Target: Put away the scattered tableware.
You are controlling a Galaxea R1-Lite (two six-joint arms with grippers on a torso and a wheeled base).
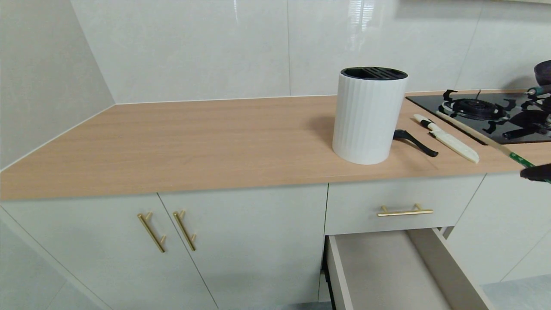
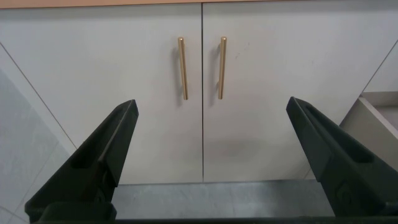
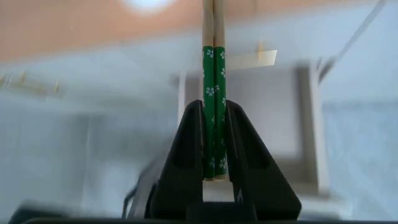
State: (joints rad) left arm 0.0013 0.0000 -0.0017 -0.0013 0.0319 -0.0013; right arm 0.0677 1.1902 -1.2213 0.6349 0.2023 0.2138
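Observation:
A pair of wooden chopsticks (image 1: 478, 137) with green flowered ends (image 3: 213, 93) slants above the counter's right end. My right gripper (image 1: 536, 172) is shut on the green ends (image 3: 213, 165), at the counter's front edge. A white knife (image 1: 447, 138) and a black-handled utensil (image 1: 415, 142) lie on the counter between the chopsticks and a white ribbed holder (image 1: 369, 116) with a black slotted top. My left gripper (image 2: 211, 162) hangs open and holds nothing, low in front of the cabinet doors (image 2: 202, 93).
A black gas hob (image 1: 482, 112) occupies the counter's back right. Below the counter, a drawer (image 1: 387, 267) stands pulled out under a closed one with a gold handle (image 1: 404, 211). The wooden counter (image 1: 193, 142) to the holder's left is bare.

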